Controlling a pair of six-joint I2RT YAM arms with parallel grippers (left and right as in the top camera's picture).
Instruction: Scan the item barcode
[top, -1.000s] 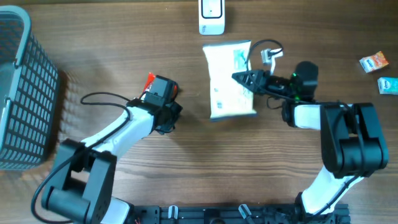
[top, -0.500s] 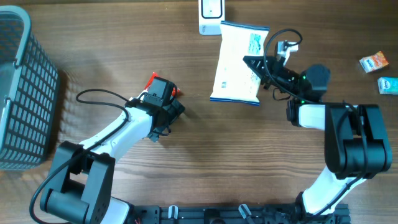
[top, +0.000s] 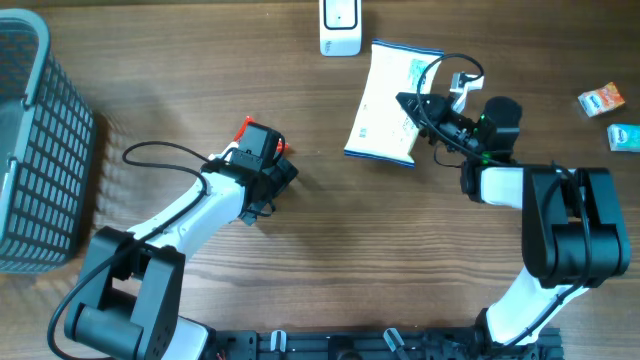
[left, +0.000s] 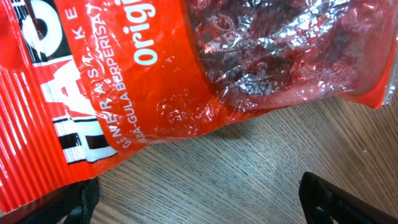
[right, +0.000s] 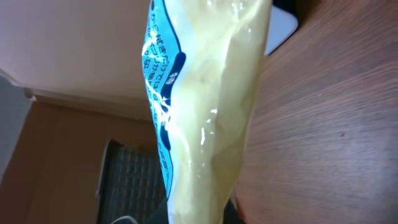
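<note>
While wide by red packet (left: 155, 81), left tool (top: 260, 150); right tool (top: 408, 104) tight on pouch (top: 383, 105) edge.

A grey plastic basket (top: 30, 150) stands at the far left edge of the wooden bench (top: 330, 270). Far across it, by the right edge, lie two small boxes close together: an orange-and-white one (top: 601, 100) and a teal-and-white one (top: 624, 136).

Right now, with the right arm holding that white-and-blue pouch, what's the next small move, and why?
Probably swing the white-and-blue pouch a little left, toward the white scanner. The right gripper is shut on the pouch's edge and holds it off the table, just right of the scanner and not yet in front of it. No barcode shows in any view, so a slight turn may also be needed.
</note>
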